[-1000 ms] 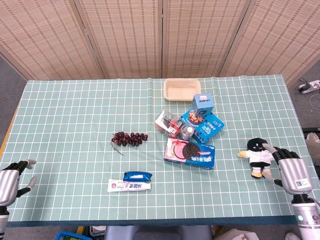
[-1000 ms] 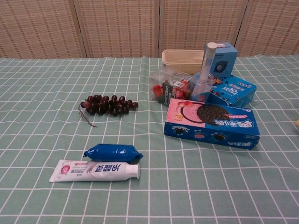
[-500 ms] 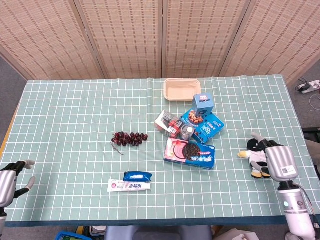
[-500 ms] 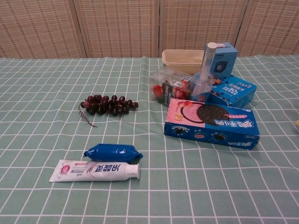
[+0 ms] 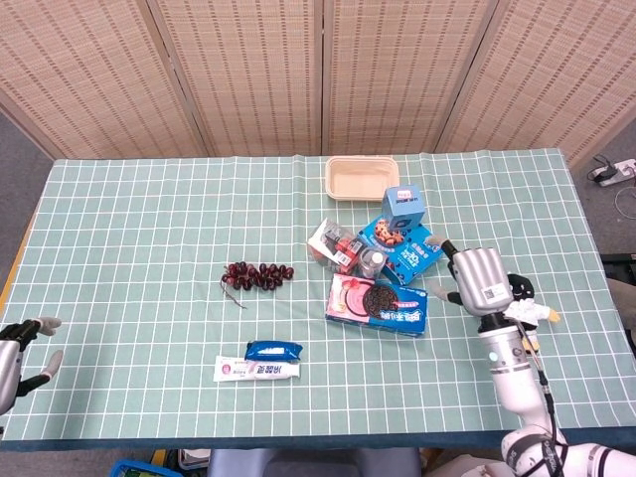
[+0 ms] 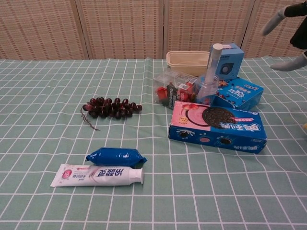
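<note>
From the head view my right hand (image 5: pixel 475 276) hung just right of the Oreo box (image 5: pixel 378 304), fingers spread, holding nothing; the penguin plush (image 5: pixel 525 310) sat behind it, and my left hand (image 5: pixel 15 350) was loose at the near left edge. Chest view only caught the right fingertips (image 6: pixel 288 65) top right. I'd reckon going fast, still short of the bottle (image 6: pixel 209 82).

Left hand (image 5: pixel 18 348) cropped by frame edge; penguin toy (image 5: pixel 524 310) half behind right hand (image 5: pixel 477 278).
</note>
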Robot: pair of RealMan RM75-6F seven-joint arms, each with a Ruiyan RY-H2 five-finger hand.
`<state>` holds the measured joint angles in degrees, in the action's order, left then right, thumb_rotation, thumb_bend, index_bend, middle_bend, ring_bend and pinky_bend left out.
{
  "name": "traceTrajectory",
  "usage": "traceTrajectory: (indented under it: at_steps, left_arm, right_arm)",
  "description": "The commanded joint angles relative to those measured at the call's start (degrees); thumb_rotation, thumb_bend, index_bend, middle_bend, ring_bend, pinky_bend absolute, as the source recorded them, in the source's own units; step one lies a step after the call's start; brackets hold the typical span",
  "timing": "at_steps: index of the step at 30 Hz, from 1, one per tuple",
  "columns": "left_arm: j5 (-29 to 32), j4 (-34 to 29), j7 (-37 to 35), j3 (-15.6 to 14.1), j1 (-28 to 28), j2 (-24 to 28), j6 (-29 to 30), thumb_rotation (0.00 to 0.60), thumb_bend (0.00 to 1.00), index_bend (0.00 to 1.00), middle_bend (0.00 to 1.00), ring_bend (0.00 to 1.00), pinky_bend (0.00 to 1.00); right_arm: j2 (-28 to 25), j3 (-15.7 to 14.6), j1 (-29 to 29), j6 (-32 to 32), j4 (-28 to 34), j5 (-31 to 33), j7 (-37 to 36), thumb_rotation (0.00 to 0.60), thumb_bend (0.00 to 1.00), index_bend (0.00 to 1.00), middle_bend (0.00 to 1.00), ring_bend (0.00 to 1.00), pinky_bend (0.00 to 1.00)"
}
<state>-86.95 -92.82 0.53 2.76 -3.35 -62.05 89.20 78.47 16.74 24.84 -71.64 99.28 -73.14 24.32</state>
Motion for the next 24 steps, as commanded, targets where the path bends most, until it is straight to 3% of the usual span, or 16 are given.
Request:
traceTrajectory:
  at_steps: [1, 10, 24]
  left_arm:
    - [-0.2, -0.2, -0.3, -0.1, 0.1, 0.2, 0.2, 0.6, 0.33, 0.45, 0.45, 0.44, 0.63]
    - [-0.2, -0.2, -1.0, 0.0, 0.2, 0.6, 0.2, 0.6, 0.33, 0.45, 0.45, 0.44, 0.63]
    - [0.2, -0.2, -1.0, 0.1, 0.1, 0.6, -0.5, 0.6, 0.33, 0.45, 0.45, 0.44, 0.63]
  right_arm:
    - [2.2, 0.6, 2.2, 1.6, 0.0, 2.3, 2.4, 0.6, 0.16, 0.34, 1.0, 1.0, 1.0]
    - [6.8, 1.5, 6.3, 2.9, -3.4, 5.5, 4.4, 0.6, 0.19, 0.35, 1.0, 1.0, 1.0]
    - [11.6, 2.0, 10.4, 5.5, -9.7, 9.0, 0.7, 0.6, 0.2, 0.39, 1.0, 1.0, 1.0]
